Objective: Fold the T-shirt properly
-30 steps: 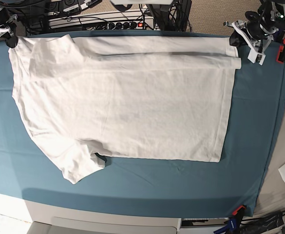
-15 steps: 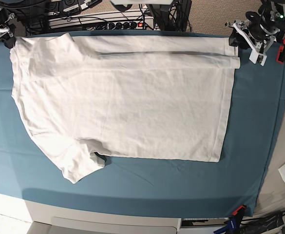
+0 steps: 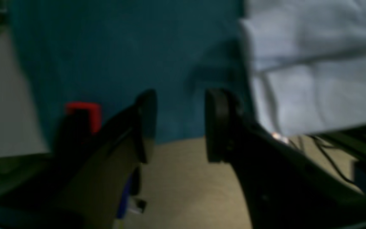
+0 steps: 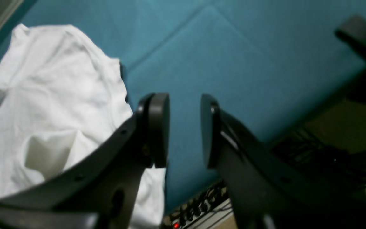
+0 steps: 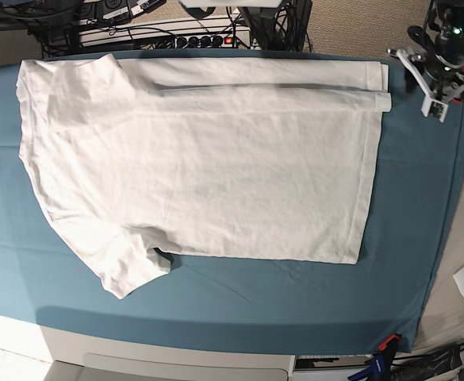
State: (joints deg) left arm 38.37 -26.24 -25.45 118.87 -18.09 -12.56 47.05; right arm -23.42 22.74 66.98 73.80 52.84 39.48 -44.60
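1. Your two pincers have let go of the T-shirt (image 5: 200, 159) and pulled away from its far corners since the earlier frame: the left pincer (image 3: 179, 127) has backed off from the hem end, and the right pincer (image 4: 184, 130) has all but left the base view at its collar end.
2. Both pincers are released, jaws apart with nothing between them.
3. The T-shirt lies flat on the teal cloth (image 5: 406, 238) covering the worktop, its far long side already folded over and one sleeve sticking out at the near edge.
4. In the wrist views, the folded hem corner sits just beside your left pincer and the shoulder just beside your right, neither touching.
5. Watch the folded strip: I judge that dragging a jaw across it on the next reach could pull it open or bunch it.
6. The loose sleeve could also skew the next fold if you grab only one layer.
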